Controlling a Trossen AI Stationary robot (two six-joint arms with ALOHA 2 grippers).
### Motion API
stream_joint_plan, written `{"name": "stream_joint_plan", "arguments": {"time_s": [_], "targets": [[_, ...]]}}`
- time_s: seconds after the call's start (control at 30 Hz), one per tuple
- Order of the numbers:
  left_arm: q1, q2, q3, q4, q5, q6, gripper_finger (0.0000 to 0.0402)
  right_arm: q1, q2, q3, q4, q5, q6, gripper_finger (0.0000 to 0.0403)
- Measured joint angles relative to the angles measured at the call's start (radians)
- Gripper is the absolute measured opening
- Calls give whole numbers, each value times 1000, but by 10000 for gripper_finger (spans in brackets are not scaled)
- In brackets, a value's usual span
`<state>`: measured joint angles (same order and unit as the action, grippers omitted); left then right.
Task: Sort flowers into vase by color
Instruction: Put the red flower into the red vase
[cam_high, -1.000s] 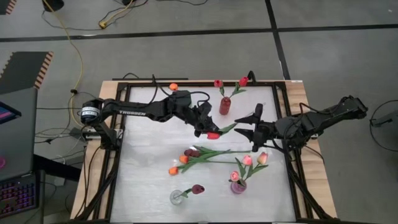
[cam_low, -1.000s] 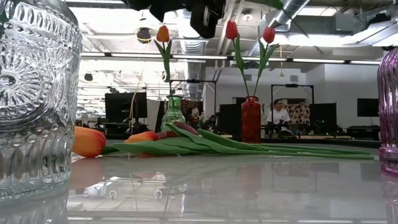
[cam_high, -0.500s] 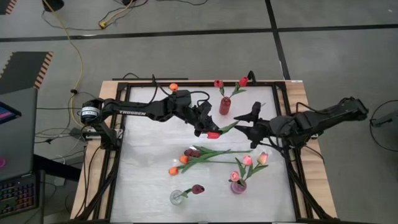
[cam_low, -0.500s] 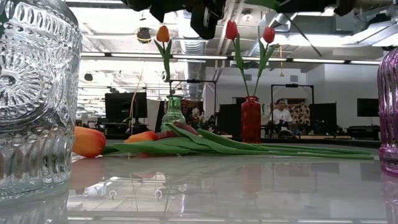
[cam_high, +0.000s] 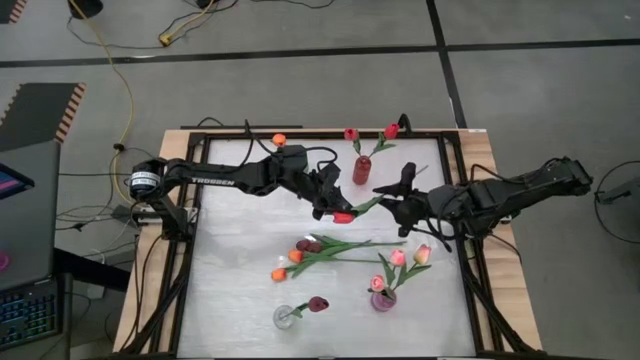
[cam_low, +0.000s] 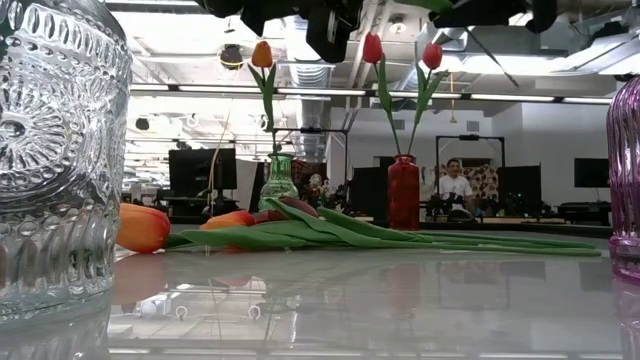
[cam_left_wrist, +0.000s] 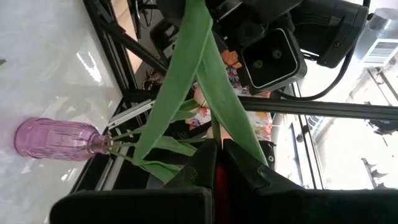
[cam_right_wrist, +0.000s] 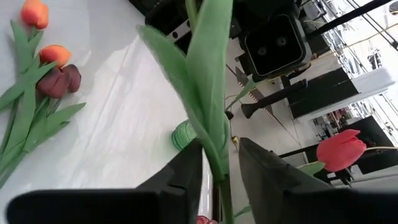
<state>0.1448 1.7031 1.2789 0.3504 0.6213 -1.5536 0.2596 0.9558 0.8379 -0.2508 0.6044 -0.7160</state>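
Handover of a red tulip in the air between the 2 arms

The left gripper (cam_high: 336, 207) holds the red tulip (cam_high: 344, 216) above the middle of the desk (cam_high: 240, 290), its fingers closed on the stem just beside the head. The stem runs almost level from the head toward the right arm, so its long axis points straight at the right gripper (cam_high: 392, 206), which is the nearer free one. In the right wrist view the green stem and leaf (cam_right_wrist: 208, 93) pass between the right fingers (cam_right_wrist: 186, 171), which stand narrow around it; I cannot tell if they press it already. The red vase (cam_high: 361, 170) with 2 red flowers is just behind, and I judge it is the goal.
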Motion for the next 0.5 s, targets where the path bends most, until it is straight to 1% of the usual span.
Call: {"name": "stream_joint_plan", "arguments": {"time_s": [0.07,0.33,0.4,0.5], "targets": [[0,0,0,0,-2,12,3,0,0,0,0,-1,0,116],[0,0,-1,-1,-45,151,3,0,0,0,-3,-1,-3,39],[-1,0,-1,0,-53,194,3,0,0,0,-6,-1,-4,31],[-1,0,-1,-2,-65,238,4,0,0,0,-6,0,-4,31]]}}
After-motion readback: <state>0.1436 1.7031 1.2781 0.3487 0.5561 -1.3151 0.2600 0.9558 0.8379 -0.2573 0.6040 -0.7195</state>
